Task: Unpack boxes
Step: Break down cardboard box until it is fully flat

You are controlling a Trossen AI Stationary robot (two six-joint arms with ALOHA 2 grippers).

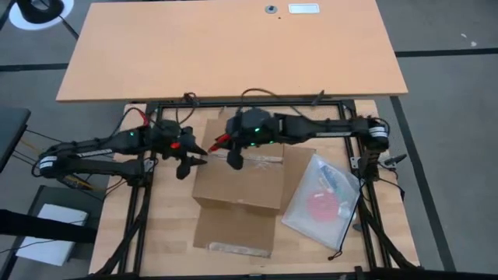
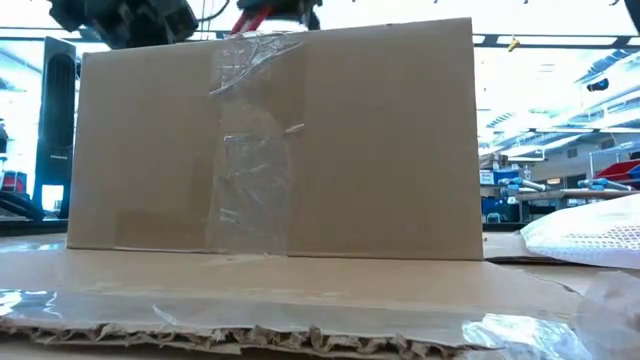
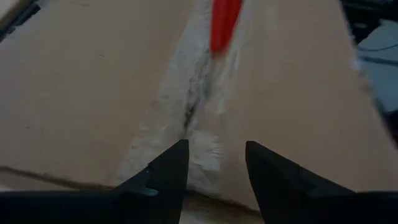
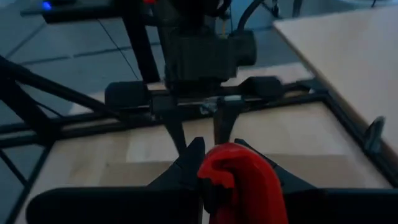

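The brown cardboard box [image 1: 237, 183] stands mid-table on its base. One flap [image 1: 233, 229] lies flat toward the near edge. A clear tape seam [image 3: 193, 106] runs along the top of the box. My left gripper [image 1: 189, 162] hangs open over the box's left edge, its fingers [image 3: 171, 171] on either side of the seam's end and holding nothing. My right gripper [image 4: 233, 155] reaches in from the right over the far part of the box top, shut on a red tool [image 4: 239, 180]. The tool's tip [image 3: 224, 25] shows above the seam. My right gripper pinches the red tool's body [image 4: 217, 177] between its two fingers. The fingers slant slightly downward toward the table's left. The tool sticks out ahead of them over the box top [image 1: 220, 141]. Whether its tip touches the tape, I cannot tell.
A clear plastic bag [image 1: 323, 202] with a pink item inside lies right of the box. A black metal frame [image 1: 249, 103] runs around the work area. A bare wooden desk [image 1: 233, 47] stands beyond the frame. Tape also runs down the box's near wall [image 2: 250, 150].
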